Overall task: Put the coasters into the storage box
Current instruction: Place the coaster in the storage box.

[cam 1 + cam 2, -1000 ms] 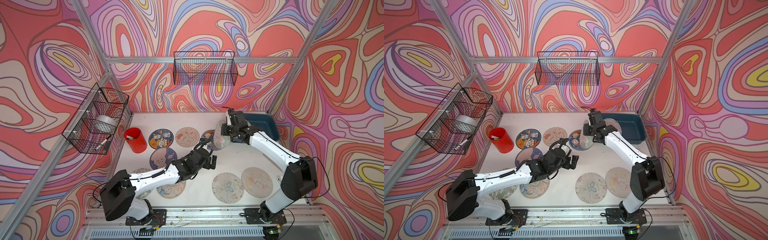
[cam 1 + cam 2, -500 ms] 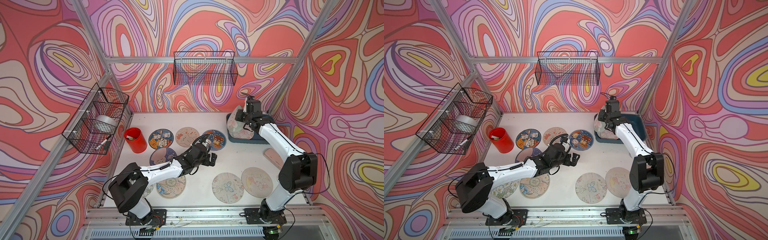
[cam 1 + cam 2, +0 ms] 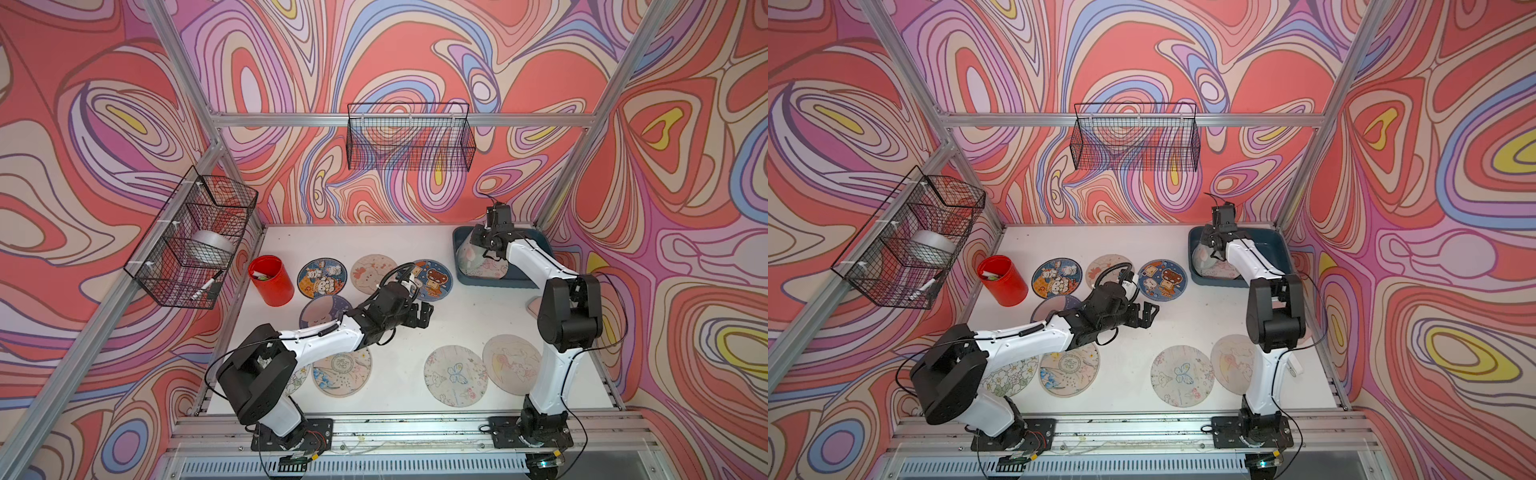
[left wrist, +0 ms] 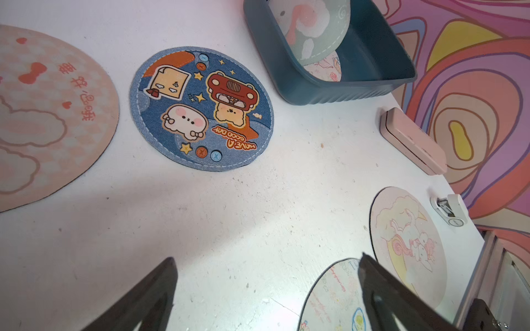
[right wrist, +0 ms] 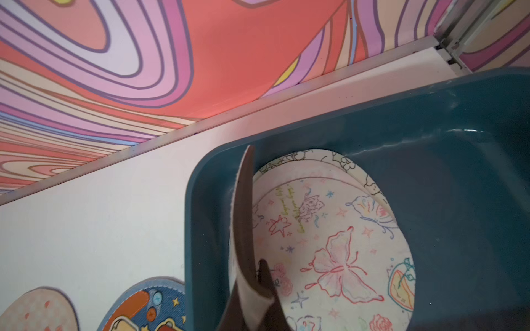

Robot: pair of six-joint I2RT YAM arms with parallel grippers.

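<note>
My right gripper (image 3: 485,246) is shut on a grey-green coaster (image 3: 468,254), held on edge inside the left end of the teal storage box (image 3: 490,282). In the right wrist view this coaster (image 5: 243,223) shows edge-on between my fingers. It stands over a beige butterfly coaster (image 5: 329,243) that lies flat in the box (image 5: 459,200). My left gripper (image 3: 426,313) hangs open and empty over the mid table, near a blue bear coaster (image 4: 200,109). Several more coasters lie flat on the table, among them a blue one (image 3: 322,277) and a beige butterfly one (image 3: 455,380).
A red cup (image 3: 272,280) stands at the table's left. Black wire baskets hang on the back wall (image 3: 409,137) and the left wall (image 3: 191,245). A pink case (image 4: 413,140) and a small white object (image 4: 450,209) lie by the right wall.
My right arm has carried the grey-green coaster from the mid table to the back right and into the box. My left gripper has shifted slightly and stayed open.
</note>
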